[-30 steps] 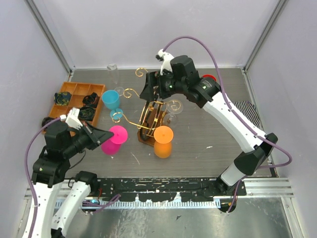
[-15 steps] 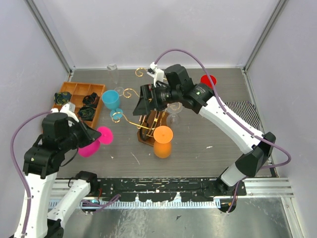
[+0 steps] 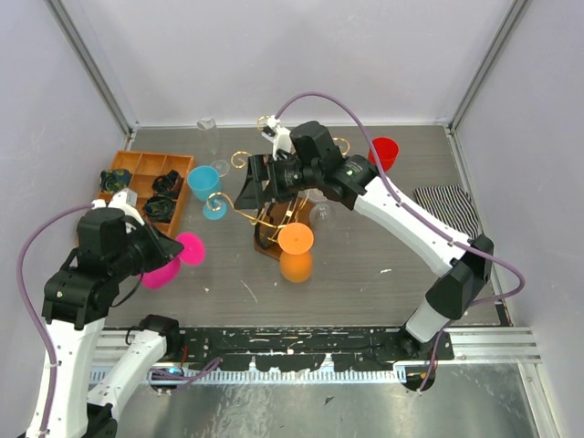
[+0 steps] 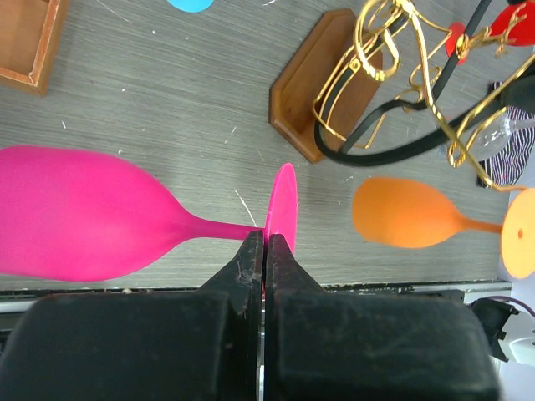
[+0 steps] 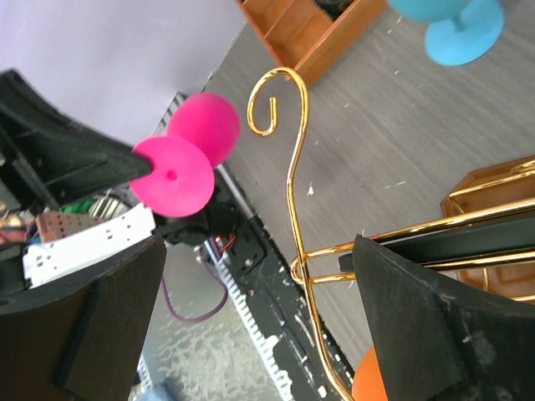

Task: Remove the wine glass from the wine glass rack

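The wine glass rack [image 3: 278, 217] is a gold wire stand on a brown wooden base [image 4: 305, 83] at the table's middle. My left gripper [image 3: 167, 248] is shut on the foot of a pink wine glass [image 3: 175, 259]. It holds the glass sideways, left of the rack and clear of its hooks. In the left wrist view my gripper [image 4: 265, 242] pinches the foot [image 4: 282, 209], with the bowl [image 4: 75, 213] to the left. An orange wine glass [image 3: 295, 240] hangs on the rack. My right gripper [image 3: 251, 187] is open, with a gold hook arm [image 5: 288, 159] between its jaws [image 5: 259, 251].
A blue wine glass [image 3: 206, 184] is by the rack's left hooks and a clear glass [image 3: 319, 212] is on its right. A wooden tray [image 3: 137, 178] with dark items sits at the left. A red cup [image 3: 385, 151], a striped cloth [image 3: 447, 205] and a clear glass [image 3: 208, 132] are further off.
My left gripper has carried the pink glass to the left, away from the rack. My right gripper has moved left over the rack's left hook arm.
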Tool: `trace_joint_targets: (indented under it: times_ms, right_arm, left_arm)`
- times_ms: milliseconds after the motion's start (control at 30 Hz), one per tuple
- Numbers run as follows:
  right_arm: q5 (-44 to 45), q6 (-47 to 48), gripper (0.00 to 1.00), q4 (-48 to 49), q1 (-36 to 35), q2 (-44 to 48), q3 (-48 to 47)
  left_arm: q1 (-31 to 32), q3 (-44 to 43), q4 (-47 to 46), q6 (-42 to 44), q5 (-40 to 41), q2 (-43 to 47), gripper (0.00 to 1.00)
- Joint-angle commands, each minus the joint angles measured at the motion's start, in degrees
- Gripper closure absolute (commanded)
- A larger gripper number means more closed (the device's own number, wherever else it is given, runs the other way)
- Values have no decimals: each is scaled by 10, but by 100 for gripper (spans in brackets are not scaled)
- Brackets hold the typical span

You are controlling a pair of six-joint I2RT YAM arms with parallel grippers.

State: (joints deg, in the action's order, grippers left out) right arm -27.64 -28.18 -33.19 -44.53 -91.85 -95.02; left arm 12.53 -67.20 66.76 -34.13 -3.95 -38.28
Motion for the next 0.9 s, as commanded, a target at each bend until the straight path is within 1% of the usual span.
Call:
trace_joint_targets:
  times_ms: [0, 200, 400, 567, 700, 767, 867]
  right_arm:
    - [125, 29, 0, -32, 36, -53, -11]
    - [121, 58, 0, -10, 85, -83, -27]
    - [90, 101, 0, 5, 125, -123, -72]
    - [51, 132, 0, 11, 126, -146, -148]
    - [50, 152, 0, 6, 115, -144, -195]
    - [65, 154, 0, -17, 106, -144, -224]
    - [89, 146, 0, -46, 84, -134, -249]
  left_arm:
    - [-1, 4, -20, 3, 4, 7, 100]
    - [-1, 10, -28, 3, 2, 7, 100]
    - [-1, 11, -35, 15, -1, 1, 100]
    - [-1, -20, -21, 51, -4, -21, 100]
    - [-1, -42, -16, 72, -4, -33, 100]
    - [-1, -47, -25, 81, -25, -35, 100]
    - [-1, -35, -69, 83, -91, -27, 100]
